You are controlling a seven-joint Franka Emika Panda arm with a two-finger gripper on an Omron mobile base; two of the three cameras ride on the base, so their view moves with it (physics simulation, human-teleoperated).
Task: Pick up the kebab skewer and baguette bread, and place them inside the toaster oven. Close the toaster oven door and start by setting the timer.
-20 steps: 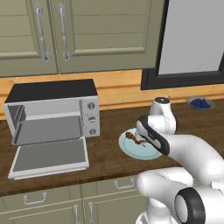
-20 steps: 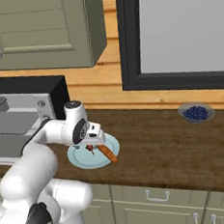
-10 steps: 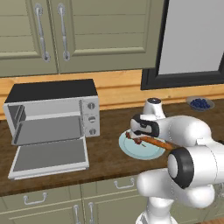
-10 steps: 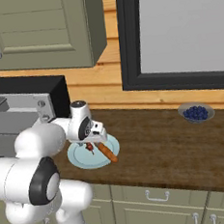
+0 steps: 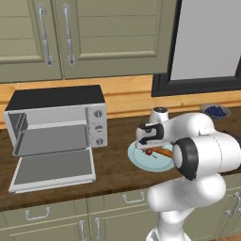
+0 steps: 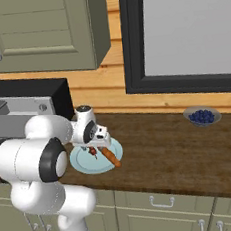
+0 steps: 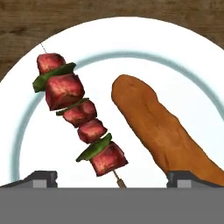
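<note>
The claw (image 7: 111,177) hangs wide open and holds nothing, right over the plate (image 7: 188,74) on the worktop (image 5: 117,172). The kebab skewer (image 7: 78,113) lies between its tips, pointing away. The baguette (image 7: 162,131) lies beside it, under one tip.

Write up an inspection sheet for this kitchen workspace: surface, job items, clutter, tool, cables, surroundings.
Surface: dark wooden counter, bare between the items on it.
Job items: kebab skewer and baguette bread lie side by side, apart, on a white plate; toaster oven stands left of the plate, toaster oven door folded down open, cavity bare.
Clutter: small bowl of blueberries at the far right.
Tool: tool open, low over the plate, straddling the skewer's end, holding nothing.
Cables: nothing seen.
Surroundings: green cabinets above and below, dark-framed window.
</note>
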